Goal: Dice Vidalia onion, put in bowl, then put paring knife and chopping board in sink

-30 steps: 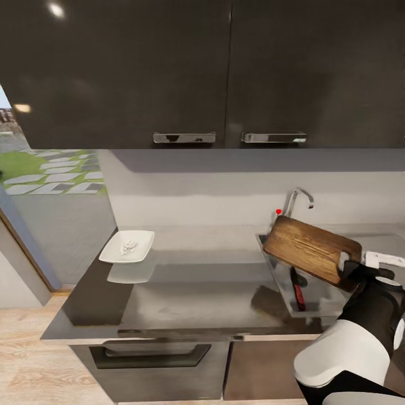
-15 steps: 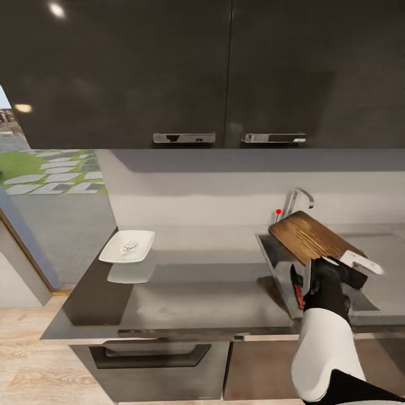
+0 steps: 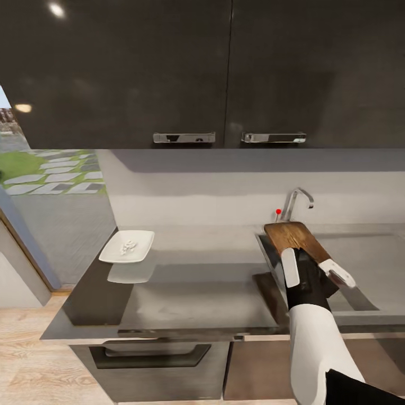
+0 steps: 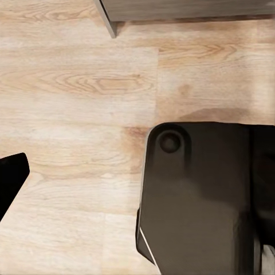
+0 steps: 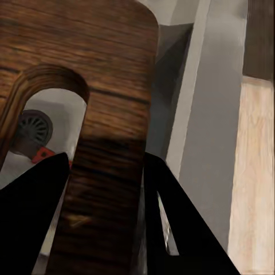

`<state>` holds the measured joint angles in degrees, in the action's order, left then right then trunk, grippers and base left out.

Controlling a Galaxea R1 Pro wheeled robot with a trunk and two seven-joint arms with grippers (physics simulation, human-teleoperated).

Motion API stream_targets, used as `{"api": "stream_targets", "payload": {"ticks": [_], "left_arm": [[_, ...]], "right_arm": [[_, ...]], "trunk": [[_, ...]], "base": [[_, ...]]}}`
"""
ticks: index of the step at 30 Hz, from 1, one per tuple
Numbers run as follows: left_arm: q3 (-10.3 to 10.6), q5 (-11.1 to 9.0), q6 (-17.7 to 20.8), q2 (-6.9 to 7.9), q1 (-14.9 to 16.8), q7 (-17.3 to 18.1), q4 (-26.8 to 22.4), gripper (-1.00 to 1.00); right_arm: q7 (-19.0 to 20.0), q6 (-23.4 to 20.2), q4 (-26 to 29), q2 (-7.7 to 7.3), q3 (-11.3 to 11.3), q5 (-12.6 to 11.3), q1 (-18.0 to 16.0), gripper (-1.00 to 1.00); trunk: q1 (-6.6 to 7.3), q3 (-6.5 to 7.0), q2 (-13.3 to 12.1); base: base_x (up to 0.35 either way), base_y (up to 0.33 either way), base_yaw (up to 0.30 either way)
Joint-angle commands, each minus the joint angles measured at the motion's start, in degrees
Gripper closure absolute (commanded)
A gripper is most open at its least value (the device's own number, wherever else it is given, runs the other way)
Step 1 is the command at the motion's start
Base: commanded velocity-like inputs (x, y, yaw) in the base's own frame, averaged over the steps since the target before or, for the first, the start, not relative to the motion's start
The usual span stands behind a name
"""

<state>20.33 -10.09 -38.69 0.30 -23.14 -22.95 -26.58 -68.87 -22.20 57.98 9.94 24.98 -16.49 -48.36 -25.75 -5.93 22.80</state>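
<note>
Grained brown wooden chopping board point(image 3: 295, 238), glossy grey metallic countertop point(image 3: 197, 292), steel sink point(image 3: 360, 264).

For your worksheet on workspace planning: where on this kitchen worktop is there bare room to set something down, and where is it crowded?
Bare countertop stretches between the bowl at its far left and the sink. The sink is crowded: the right claw holds the chopping board over it.

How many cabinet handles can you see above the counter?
2: one handle on the left door, one handle on the right door, side by side near the doors' bottom edge. More may lie outside the frame.
</note>
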Motion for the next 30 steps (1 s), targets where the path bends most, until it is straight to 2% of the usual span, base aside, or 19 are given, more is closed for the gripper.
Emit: {"api": "stream_targets", "payload": {"ticks": [1,4,8,11,13,24,30], "left_arm": [[0.5,-0.58,-0.16,0.06,0.02,-0.28,-0.1,-1.0],[0.5,-0.56,-0.16,0.06,0.02,-0.26,-0.1,-1.0],[0.5,-0.6,-0.16,0.05,0.02,-0.28,-0.06,-1.0],[0.5,-0.63,-0.16,0.05,0.02,-0.29,-0.07,-1.0],[0.5,-0.62,-0.16,0.05,0.02,-0.29,-0.09,-1.0],[0.5,-0.55,-0.16,0.05,0.02,-0.33,-0.13,-1.0],[0.5,-0.54,-0.16,0.05,0.02,-0.29,-0.02,-1.0]], "right_arm": [[-1.23,0.9,0.06,0.06,0.11,-0.78,-0.06,1.0],[-3.28,3.56,0.38,0.06,0.6,-1.34,-0.06,1.0],[-4.7,4.23,0.68,0.06,2.79,-1.32,-0.06,1.0],[-9.24,4.4,0.79,0.06,3.23,-1.28,-0.06,1.0],[-10.61,4.4,0.81,0.06,3.28,-1.3,-0.06,1.0],[-11.51,4.18,0.79,0.06,3.24,-1.37,-0.04,1.0],[-11.29,4.17,0.59,0.06,3.3,-1.2,-0.04,1.0]], "trunk": [[-0.04,-0.11,0.13],[-0.04,-0.11,0.13],[-0.04,-0.11,0.13],[-0.04,-0.11,0.13],[-0.04,-0.11,0.13],[-0.04,-0.85,0.13],[-0.04,-1.4,0.13]], "base": [[0.0,0.0,0.0],[0.0,0.0,0.0],[0.0,0.0,0.0],[0.006,0.0,0.0],[0.082,0.0,0.0],[0.216,0.0,0.0],[0.045,0.0,0.0]]}}
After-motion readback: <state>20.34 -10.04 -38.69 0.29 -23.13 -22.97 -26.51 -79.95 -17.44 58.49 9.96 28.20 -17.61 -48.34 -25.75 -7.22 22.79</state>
